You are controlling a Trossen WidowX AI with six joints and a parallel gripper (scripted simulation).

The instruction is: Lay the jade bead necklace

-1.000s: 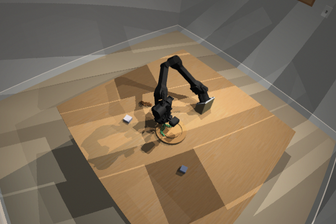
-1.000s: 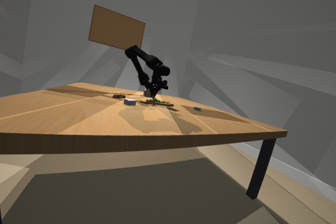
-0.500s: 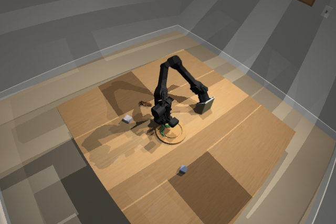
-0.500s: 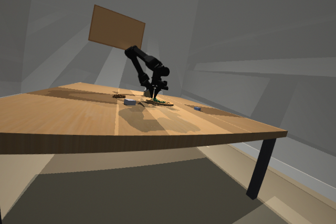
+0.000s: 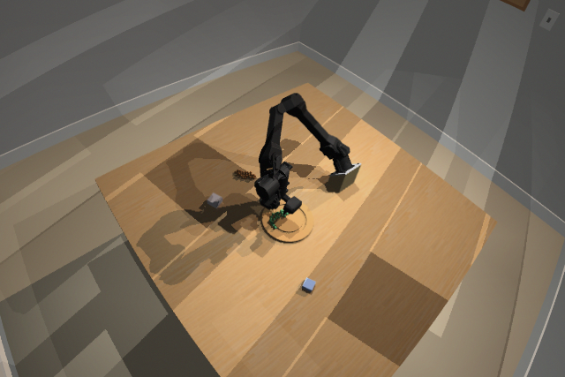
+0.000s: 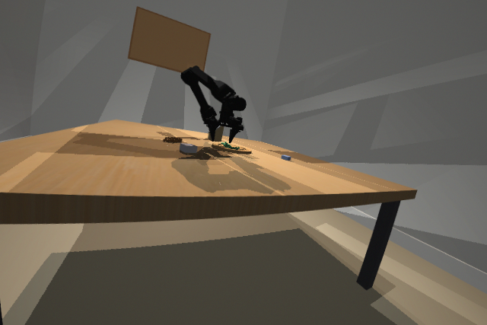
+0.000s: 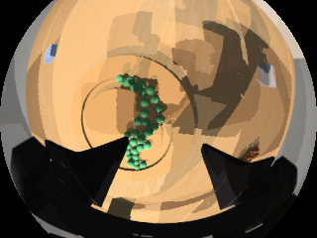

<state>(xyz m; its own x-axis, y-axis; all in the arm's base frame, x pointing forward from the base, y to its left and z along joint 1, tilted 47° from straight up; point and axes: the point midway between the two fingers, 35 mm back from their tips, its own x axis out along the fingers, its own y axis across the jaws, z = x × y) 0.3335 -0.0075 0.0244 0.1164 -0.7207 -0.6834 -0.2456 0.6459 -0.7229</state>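
The jade bead necklace (image 5: pixel 274 218) (image 6: pixel 227 145) (image 7: pixel 143 121) is a bunched string of green beads. It lies on the round wooden bead board (image 5: pixel 301 231) (image 6: pixel 240 148) (image 7: pixel 99 119), over its left part and across the dark groove ring. My gripper (image 5: pixel 285 208) (image 6: pixel 233 135) (image 7: pixel 166 145) is open, fingers spread wide just above the board. The near end of the necklace lies by the left finger in the wrist view. Nothing is between the fingers.
A brown bead necklace (image 5: pixel 244 175) (image 6: pixel 172 139) (image 7: pixel 252 153) lies bunched on the table beyond the board. A grey block (image 5: pixel 214 200) (image 6: pixel 188 148) and a blue block (image 5: pixel 308 285) (image 6: pixel 285 157) lie apart. The arm's base (image 5: pixel 342 175) stands behind.
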